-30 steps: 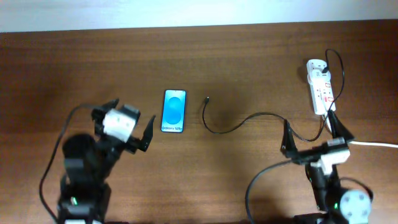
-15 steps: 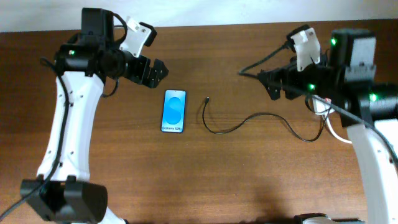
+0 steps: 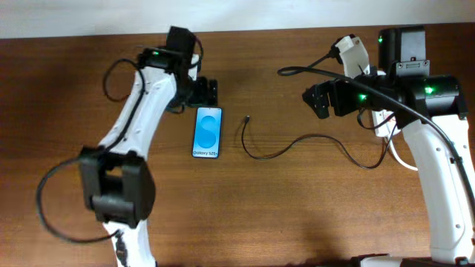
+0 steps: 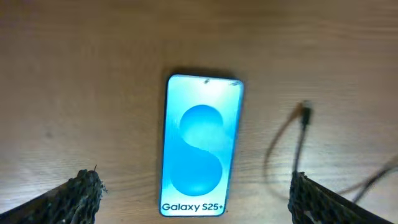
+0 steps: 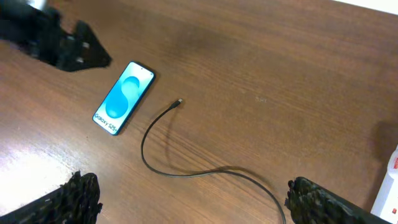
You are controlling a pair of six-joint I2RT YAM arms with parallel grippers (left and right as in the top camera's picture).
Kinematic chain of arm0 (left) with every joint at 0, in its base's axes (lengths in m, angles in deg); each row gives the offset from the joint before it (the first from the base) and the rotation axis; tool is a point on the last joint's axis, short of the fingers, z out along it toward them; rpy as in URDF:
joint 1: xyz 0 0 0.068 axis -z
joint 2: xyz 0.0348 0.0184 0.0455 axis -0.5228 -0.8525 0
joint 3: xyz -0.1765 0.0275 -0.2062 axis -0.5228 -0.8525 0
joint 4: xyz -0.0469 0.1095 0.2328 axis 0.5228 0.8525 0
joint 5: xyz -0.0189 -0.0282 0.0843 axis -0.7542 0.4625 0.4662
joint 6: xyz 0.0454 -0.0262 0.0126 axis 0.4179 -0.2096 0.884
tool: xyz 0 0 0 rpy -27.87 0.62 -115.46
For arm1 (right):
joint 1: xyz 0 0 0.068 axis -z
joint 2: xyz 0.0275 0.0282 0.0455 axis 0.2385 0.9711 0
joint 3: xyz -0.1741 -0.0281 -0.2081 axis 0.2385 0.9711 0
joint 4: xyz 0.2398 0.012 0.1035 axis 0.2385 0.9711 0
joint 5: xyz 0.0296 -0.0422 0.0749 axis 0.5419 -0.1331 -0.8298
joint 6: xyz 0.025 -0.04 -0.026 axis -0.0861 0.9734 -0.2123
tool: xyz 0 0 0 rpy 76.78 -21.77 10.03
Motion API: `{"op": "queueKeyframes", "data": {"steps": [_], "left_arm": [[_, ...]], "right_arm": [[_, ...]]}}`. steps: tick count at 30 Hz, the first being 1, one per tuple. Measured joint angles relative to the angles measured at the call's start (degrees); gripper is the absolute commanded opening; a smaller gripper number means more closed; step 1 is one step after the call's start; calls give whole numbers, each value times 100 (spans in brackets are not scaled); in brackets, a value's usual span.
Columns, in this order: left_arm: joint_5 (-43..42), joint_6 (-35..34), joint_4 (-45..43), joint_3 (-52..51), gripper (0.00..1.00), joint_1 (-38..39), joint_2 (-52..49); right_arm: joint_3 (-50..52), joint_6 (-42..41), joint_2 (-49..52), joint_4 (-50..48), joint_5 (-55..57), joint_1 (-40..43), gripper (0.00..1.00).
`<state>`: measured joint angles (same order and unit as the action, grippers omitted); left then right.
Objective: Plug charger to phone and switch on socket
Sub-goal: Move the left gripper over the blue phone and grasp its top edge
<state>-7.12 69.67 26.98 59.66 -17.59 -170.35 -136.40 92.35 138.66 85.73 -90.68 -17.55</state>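
Note:
The phone (image 3: pixel 208 132) lies flat on the wooden table with its blue screen up; it also shows in the left wrist view (image 4: pixel 200 146) and the right wrist view (image 5: pixel 123 98). The charger cable (image 3: pixel 274 154) curls to the right of it, with its plug tip (image 3: pixel 247 119) a short way from the phone and touching nothing. My left gripper (image 3: pixel 202 93) hovers open over the phone's far end, its fingers (image 4: pixel 196 190) wide apart. My right gripper (image 3: pixel 323 100) is open and empty above the cable (image 5: pixel 186 171). The socket is mostly hidden under my right arm; one white end shows in the right wrist view (image 5: pixel 390 180).
The thick white cord (image 3: pixel 402 157) runs off to the right under my right arm. The far table edge (image 3: pixel 245 30) meets a pale wall. Bare wood (image 3: pixel 267 215) lies in front of the phone and cable.
Both arms have risen from their folded positions at the front and reached out over the table. The left gripper has come down over the phone's far end. The phone and cable have not moved.

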Motion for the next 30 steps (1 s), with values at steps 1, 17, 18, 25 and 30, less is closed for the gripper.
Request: {"op": "queueKeyframes", "data": {"steps": [1, 17, 18, 25, 30], "left_arm": [[7, -111, 31, 0, 97, 0, -149], [149, -68, 186, 0, 100, 352, -1364], [149, -28, 186, 0, 100, 352, -1419], [216, 46, 98, -85, 88, 365, -1451], [470, 24, -153, -356, 76, 479, -1322]], "right_arm": [[0, -2, 0, 13, 0, 0, 98], [0, -2, 258, 199, 0, 0, 99], [0, -2, 258, 205, 0, 0, 99], [0, -2, 258, 208, 0, 0, 98], [0, -2, 258, 208, 0, 0, 98]]}}
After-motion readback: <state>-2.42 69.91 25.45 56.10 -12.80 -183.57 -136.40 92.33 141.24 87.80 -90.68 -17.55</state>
